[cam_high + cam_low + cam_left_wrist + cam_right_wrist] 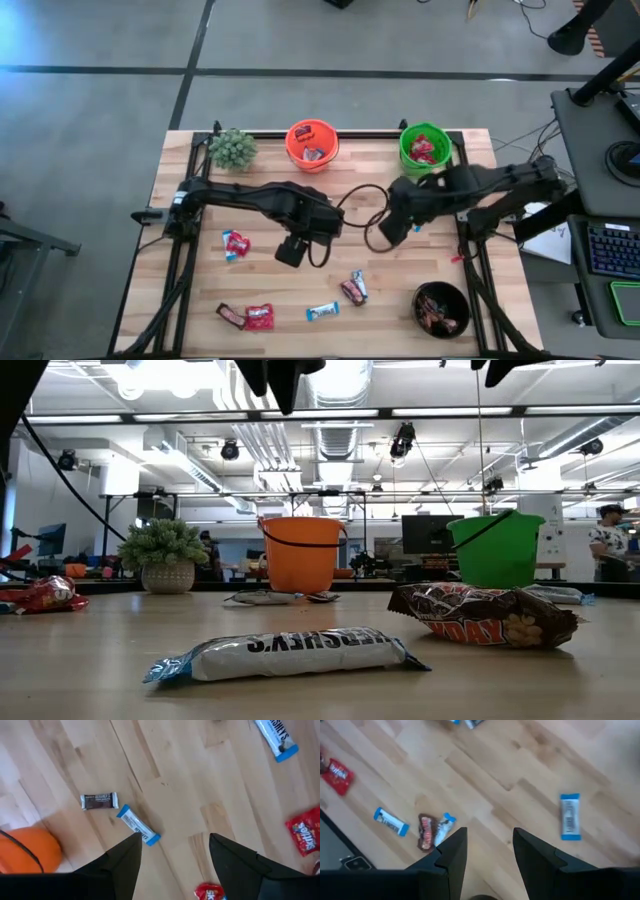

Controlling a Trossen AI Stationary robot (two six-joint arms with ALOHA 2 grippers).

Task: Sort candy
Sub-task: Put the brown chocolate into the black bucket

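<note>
- The left gripper (289, 250) hangs above the middle of the plank table (190, 290), its dark, flat-sided fingers (122, 865) spread and holding nothing.
- The right gripper (392, 232) hovers just to its right, also parted and empty.
- Candy lies loose on the pale wood: a crinkly red packet (236, 243) beside the left gripper, a blue-and-white bar (322, 311) and a dark-and-white pair (354, 287) nearer the front edge.
- Only the low view shows the room's ceiling lights.
- Only the high view shows inside the containers: the orange bucket (311, 145) holds small bars, the green bucket (424, 147) holds red packets, the black bowl (441, 308) holds dark bars.
- A bushy green plant (232, 148) stands at the back left.
</note>
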